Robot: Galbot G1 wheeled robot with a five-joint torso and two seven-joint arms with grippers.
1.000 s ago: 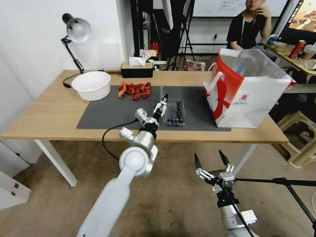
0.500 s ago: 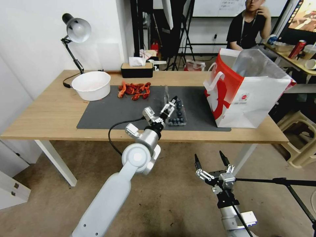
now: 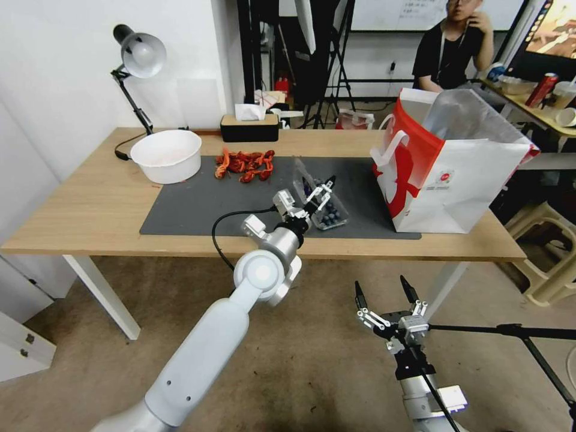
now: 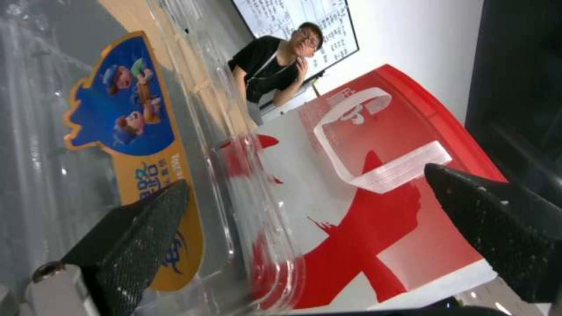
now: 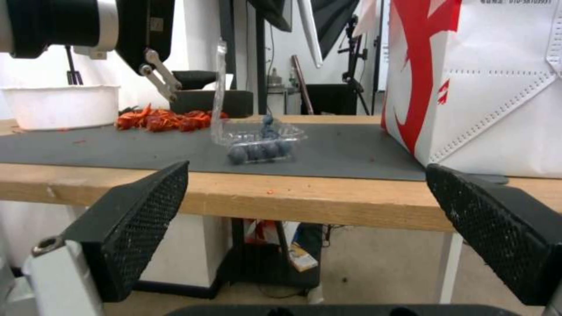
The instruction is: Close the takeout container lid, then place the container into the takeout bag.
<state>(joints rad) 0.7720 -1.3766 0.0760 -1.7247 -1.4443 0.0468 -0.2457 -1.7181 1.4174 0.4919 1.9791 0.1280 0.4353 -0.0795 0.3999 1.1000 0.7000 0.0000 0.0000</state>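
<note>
Left gripper [image 3: 321, 193] is reaching over the grey mat [image 3: 198, 207], sitting at the container [image 3: 327, 211], fingers spread apart and holding nothing. In the left wrist view one fingertip [image 4: 143, 219] is lying against the outer face of the lid [image 4: 117, 145], right over its blue-and-yellow sticker; the other fingertip [image 4: 491, 219] is hanging free on the far side, with the bag [image 4: 375, 206] behind it.

The lid [image 3: 302, 175] is standing raised, roughly upright, from the container's edge on the bowl side; the clamshell is not closed. In the right wrist view the lid [image 5: 219, 87] is rising near vertical above the base [image 5: 261, 142], with the left gripper's fingers [image 5: 161, 79] beside its outer face.

Container is resting on the mat near the table's front edge, blueberries [image 3: 329, 213] lying in the base. It is sitting between the red food pile [image 3: 245, 165] and the bag [image 3: 456, 174], clearly apart from both.

Bag is standing upright on the table's right end, mouth open, clear liner [image 3: 465, 117] showing at the top.

Right gripper [image 3: 384, 298] is idling in front of the table, at about table-top height, fingers wide apart, empty.

White bowl [image 3: 167, 155] is sitting at the mat's far left corner.
</note>
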